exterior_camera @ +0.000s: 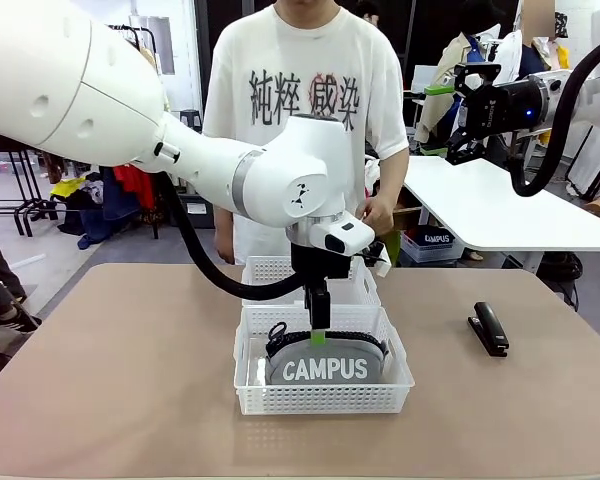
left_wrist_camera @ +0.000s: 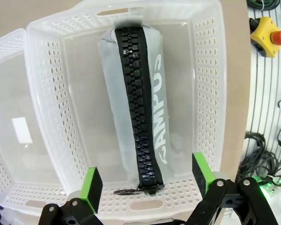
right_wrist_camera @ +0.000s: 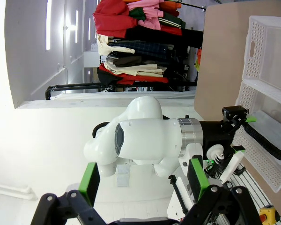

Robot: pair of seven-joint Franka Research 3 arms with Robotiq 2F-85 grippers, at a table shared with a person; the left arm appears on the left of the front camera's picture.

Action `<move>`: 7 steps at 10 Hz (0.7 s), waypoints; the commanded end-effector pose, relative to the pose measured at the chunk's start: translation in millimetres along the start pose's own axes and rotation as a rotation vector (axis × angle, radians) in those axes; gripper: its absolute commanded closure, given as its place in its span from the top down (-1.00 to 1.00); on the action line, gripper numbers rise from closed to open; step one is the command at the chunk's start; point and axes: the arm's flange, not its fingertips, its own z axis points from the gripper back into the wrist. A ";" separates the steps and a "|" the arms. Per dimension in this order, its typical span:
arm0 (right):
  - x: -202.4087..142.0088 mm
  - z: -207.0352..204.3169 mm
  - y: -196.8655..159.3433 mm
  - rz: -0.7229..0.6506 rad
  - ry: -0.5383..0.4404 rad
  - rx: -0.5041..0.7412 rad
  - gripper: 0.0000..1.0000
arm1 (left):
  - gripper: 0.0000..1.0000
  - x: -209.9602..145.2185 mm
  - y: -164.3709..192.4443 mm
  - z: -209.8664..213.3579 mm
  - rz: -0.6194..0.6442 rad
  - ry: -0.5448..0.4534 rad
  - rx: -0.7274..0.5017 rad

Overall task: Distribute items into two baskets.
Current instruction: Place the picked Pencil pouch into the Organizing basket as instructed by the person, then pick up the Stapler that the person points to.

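Note:
The grey "CAMPUS" pouch (exterior_camera: 325, 366) lies inside the near white basket (exterior_camera: 250, 385), zipper up. In the left wrist view the pouch (left_wrist_camera: 136, 108) stretches along the basket floor (left_wrist_camera: 47, 93). My left gripper (exterior_camera: 320, 322) hangs above the middle of the pouch, open, its green pads (left_wrist_camera: 92, 183) standing apart on either side of the pouch and not touching it. The second basket (exterior_camera: 268, 270) sits directly behind the first. The black stapler (exterior_camera: 490, 328) lies on the table to the right. My right gripper (exterior_camera: 458, 100) is raised high at the upper right, open (right_wrist_camera: 143, 180) and holding nothing.
A person in a white T-shirt stands at the far side, one hand (exterior_camera: 380, 215) near the far basket. A white side table (exterior_camera: 500, 205) stands behind on the right. A yellow box with a red stop button (left_wrist_camera: 270, 35) sits off the table's edge.

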 end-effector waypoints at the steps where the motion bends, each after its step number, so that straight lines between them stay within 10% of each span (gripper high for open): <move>1: -0.4 1.2 2.4 0.006 0.005 -0.014 1.00 | 1.00 0.2 0.3 -2.4 -0.004 0.003 -0.002; 7: -0.4 1.2 2.4 0.006 0.005 -0.014 1.00 | 1.00 0.2 0.3 -2.4 -0.004 0.003 -0.002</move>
